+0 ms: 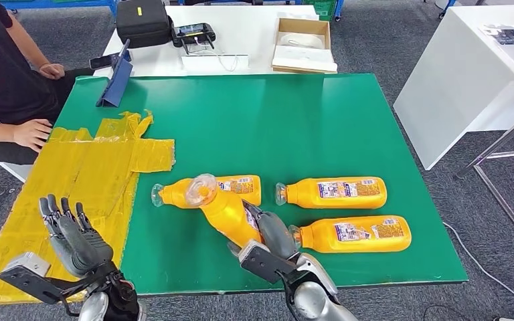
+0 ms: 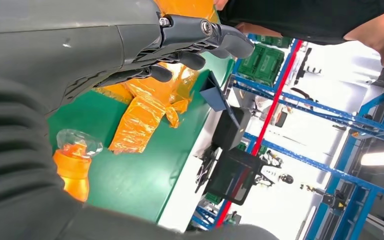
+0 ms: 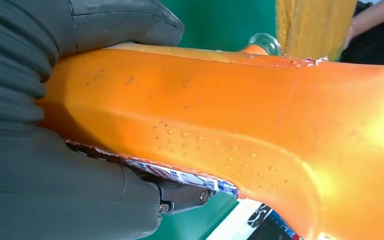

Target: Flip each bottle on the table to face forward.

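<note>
**Orange bottle lifted in right hand, three more lying on green counter**

Green counter (image 1: 294, 127) carrying four orange bottles with clear caps. Right hand (image 1: 272, 237) wrapped around the body of the held bottle (image 1: 224, 210), raised off the surface and tilted, cap end pointing up and toward the far left, overlapping the lying bottle behind it in the head view. Fingers (image 3: 180, 195) and thumb closed around the bottle, label edge pinched under them in the right wrist view; small droplets or dimples on the orange plastic, hard to tell which at this range.

Far-left bottle (image 1: 244, 187) flat on its side, cap to the left, label facing up. Upper right bottle (image 1: 338, 192) flat, cap to the left, label up. Lower right bottle (image 1: 361, 234) flat just in front of it, cap to the left, close to the right hand, label up.

Left hand (image 1: 73, 234) hovering over the near left corner, above the yellow plastic sheet (image 1: 87, 174), holding nothing, fingers (image 2: 180, 60) extended and slightly apart. Yellow sheet crumpled, taped over the counter's left edge.

Blue tablet stand (image 1: 115, 83) propped at the far left corner. White table (image 1: 241, 33) beyond, with a black bag (image 1: 144, 21), a controller (image 1: 194, 32) and an open cardboard box (image 1: 302, 43). Person's hand (image 1: 33, 132) resting at the left edge beside the yellow sheet.
</note>
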You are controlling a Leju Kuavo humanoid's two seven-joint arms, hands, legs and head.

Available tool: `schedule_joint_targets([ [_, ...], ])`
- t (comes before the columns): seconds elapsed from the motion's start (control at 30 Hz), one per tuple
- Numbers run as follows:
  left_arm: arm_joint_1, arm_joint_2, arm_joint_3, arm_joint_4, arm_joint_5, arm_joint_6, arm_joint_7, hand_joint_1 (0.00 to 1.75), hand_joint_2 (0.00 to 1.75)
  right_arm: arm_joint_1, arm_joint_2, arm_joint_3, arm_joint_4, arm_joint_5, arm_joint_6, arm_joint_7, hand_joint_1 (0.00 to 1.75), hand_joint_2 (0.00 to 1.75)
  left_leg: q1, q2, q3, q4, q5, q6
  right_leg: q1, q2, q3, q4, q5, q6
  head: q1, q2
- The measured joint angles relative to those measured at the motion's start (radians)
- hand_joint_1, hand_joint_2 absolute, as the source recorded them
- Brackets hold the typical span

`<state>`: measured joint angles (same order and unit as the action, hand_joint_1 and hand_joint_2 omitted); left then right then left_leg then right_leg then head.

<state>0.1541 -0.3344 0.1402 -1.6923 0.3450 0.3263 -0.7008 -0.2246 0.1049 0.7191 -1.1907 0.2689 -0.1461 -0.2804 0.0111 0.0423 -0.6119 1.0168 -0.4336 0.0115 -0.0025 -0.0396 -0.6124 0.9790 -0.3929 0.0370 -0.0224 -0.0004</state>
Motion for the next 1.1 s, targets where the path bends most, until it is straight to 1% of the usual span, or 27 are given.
schedule_joint_targets([
  [0.03, 0.000, 0.000, 0.000, 0.000, 0.002, -0.028, 0.000, 0.00, 1.75, 0.004, 0.000, -0.004, -0.006, 0.000, 0.000, -0.006, 1.75, 1.75, 0.000, 0.000, 0.000, 0.000, 0.000, 0.000, 0.000, 0.000, 0.000, 0.000, 0.000, 0.000, 0.000, 0.000],
  [0.07, 0.001, 0.000, 0.000, 0.002, 0.004, -0.076, 0.000, 0.00, 1.75, 0.008, 0.000, -0.008, -0.014, 0.000, 0.002, -0.014, 1.75, 1.75, 0.000, 0.000, 0.000, 0.000, 0.000, 0.000, 0.000, 0.000, 0.000, 0.000, 0.000, 0.000, 0.000, 0.000],
  [0.2, 0.003, 0.001, -0.021, 0.025, -0.024, -0.349, 0.000, 0.00, 1.75, 0.022, 0.001, -0.027, -0.055, 0.004, 0.026, -0.042, 1.75, 1.75, 0.000, 0.000, -0.001, 0.000, 0.000, 0.000, 0.000, 0.000, 0.000, 0.000, 0.000, 0.000, 0.000, 0.000],
  [0.3, 0.005, 0.004, -0.054, 0.043, -0.098, -0.511, 0.000, 0.00, 1.75, 0.023, 0.001, -0.036, -0.074, 0.019, 0.057, -0.047, 1.75, 1.75, 0.000, 0.000, -0.001, 0.000, 0.000, 0.000, 0.000, 0.000, -0.001, 0.000, 0.000, 0.000, 0.000, 0.000],
  [0.4, 0.012, 0.005, -0.080, 0.047, -0.157, -0.613, 0.000, 0.00, 1.75, 0.023, 0.005, -0.038, -0.080, 0.034, 0.076, -0.050, 1.75, 1.75, 0.000, 0.000, -0.001, 0.000, 0.000, 0.000, 0.000, 0.000, -0.001, 0.000, 0.000, 0.000, 0.000, 0.000],
  [0.6, 0.025, 0.004, -0.097, 0.040, -0.212, -0.751, 0.000, 0.00, 1.75, 0.024, 0.008, -0.038, -0.082, 0.047, 0.094, -0.056, 1.75, 1.75, 0.000, 0.000, -0.002, 0.000, 0.000, 0.000, 0.000, 0.000, -0.001, 0.000, 0.000, 0.000, 0.000, 0.000],
  [0.7, 0.032, 0.002, -0.096, 0.025, -0.248, -0.793, 0.000, 0.00, 1.75, 0.024, 0.009, -0.039, -0.082, 0.053, 0.103, -0.062, 1.75, 1.75, 0.000, 0.000, -0.002, 0.000, 0.000, 0.000, 0.000, 0.000, -0.001, 0.000, 0.000, 0.000, 0.000, 0.000],
  [0.8, 0.036, 0.002, -0.097, 0.015, -0.271, -0.802, 0.000, 0.00, 1.75, 0.024, 0.014, -0.039, -0.082, 0.063, 0.114, -0.063, 1.75, 1.75, 0.000, 0.000, -0.002, 0.000, 0.000, 0.000, 0.000, 0.000, -0.001, 0.000, 0.000, 0.000, 0.000, 0.000],
  [0.93, 0.045, 0.000, -0.107, 0.003, -0.302, -0.772, 0.000, 0.00, 1.75, 0.029, 0.020, -0.031, -0.082, 0.099, 0.129, -0.059, 1.75, 1.75, 0.000, 0.000, -0.002, 0.000, 0.000, 0.000, 0.000, 0.000, -0.001, 0.000, 0.000, 0.000, 0.000, 0.000],
  [1.1, 0.057, -0.001, -0.146, -0.006, -0.319, -0.716, 0.000, 0.00, 1.75, 0.035, 0.026, 0.009, -0.073, 0.139, 0.147, -0.043, 1.75, 1.75, 0.000, 0.000, -0.003, 0.000, 0.000, 0.000, 0.000, 0.000, -0.002, 0.000, 0.000, 0.000, 0.000, 0.000],
])
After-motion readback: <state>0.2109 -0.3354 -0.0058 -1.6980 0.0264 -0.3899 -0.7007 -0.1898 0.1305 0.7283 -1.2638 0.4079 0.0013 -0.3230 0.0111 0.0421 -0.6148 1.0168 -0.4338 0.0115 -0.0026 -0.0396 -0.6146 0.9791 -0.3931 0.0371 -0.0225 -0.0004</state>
